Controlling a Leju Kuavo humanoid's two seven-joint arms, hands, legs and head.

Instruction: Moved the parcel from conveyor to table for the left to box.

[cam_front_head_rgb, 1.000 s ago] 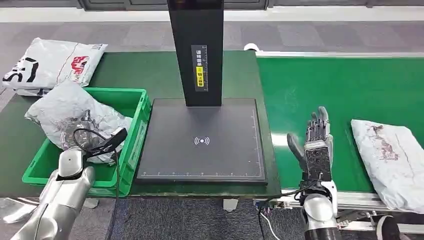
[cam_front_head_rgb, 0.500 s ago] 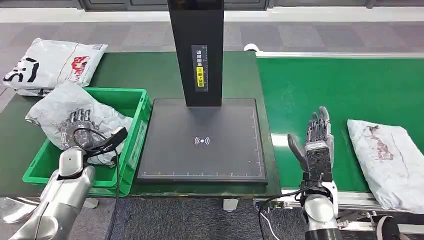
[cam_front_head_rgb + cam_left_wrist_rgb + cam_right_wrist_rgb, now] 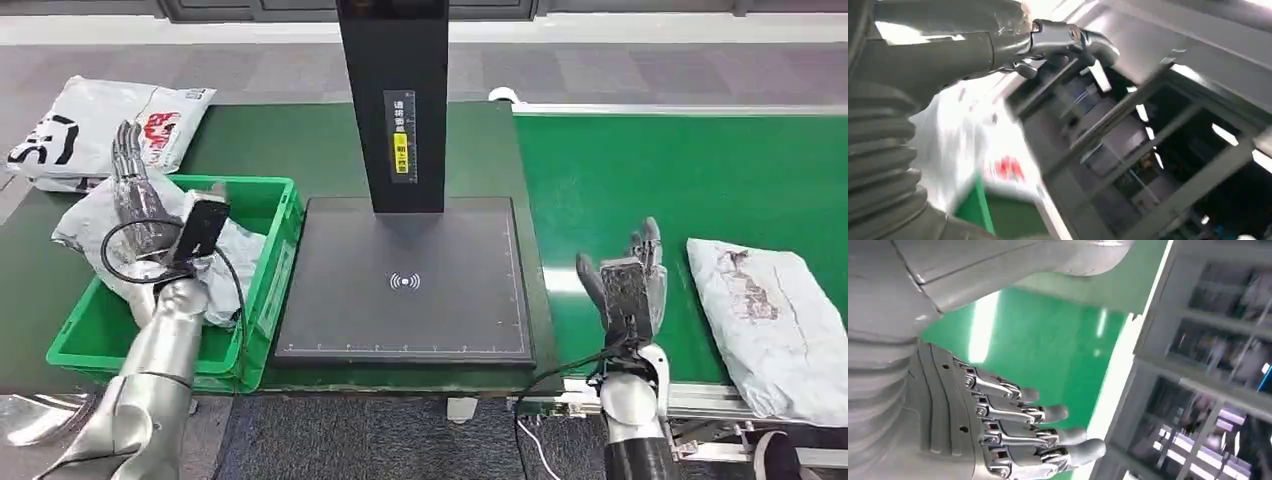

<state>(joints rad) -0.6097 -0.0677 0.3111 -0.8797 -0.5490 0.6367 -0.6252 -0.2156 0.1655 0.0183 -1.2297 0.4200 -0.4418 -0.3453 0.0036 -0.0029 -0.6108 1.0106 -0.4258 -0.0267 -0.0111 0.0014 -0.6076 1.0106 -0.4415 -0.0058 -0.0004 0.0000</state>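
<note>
The green conveyor (image 3: pixel 690 170) fills my right side and the dark green table (image 3: pixel 290 150) my left, with the black scan plate (image 3: pixel 400 280) and its upright post (image 3: pixel 392 100) standing between them. On the belt, to the right of my right hand (image 3: pixel 628 290), lies the parcel (image 3: pixel 770 320) I am to move: a pale crumpled mailer, flat on the belt, its long axis running from the far side toward me and slanting a little outward at the near end. My right hand is plainly the nearer one; it stands beside the parcel but apart from it, with a strip of bare belt between them, fingers released and spread, pointing away from me, holding nothing. In the right wrist view those fingers (image 3: pixel 1013 425) are straight and loose over the green. I judge that the coming move is a reach sideways to my right, to come onto the parcel's long edge facing the hand. My left hand (image 3: pixel 140 195) is raised over the green crate (image 3: pixel 262 300), fingers apart and empty, above a grey bag (image 3: pixel 130 225) that lies in the crate and hangs over its rim. A white printed bag (image 3: pixel 100 125) rests on the table beyond the crate. The left hand is well away from the parcel, across the scan plate.
</note>
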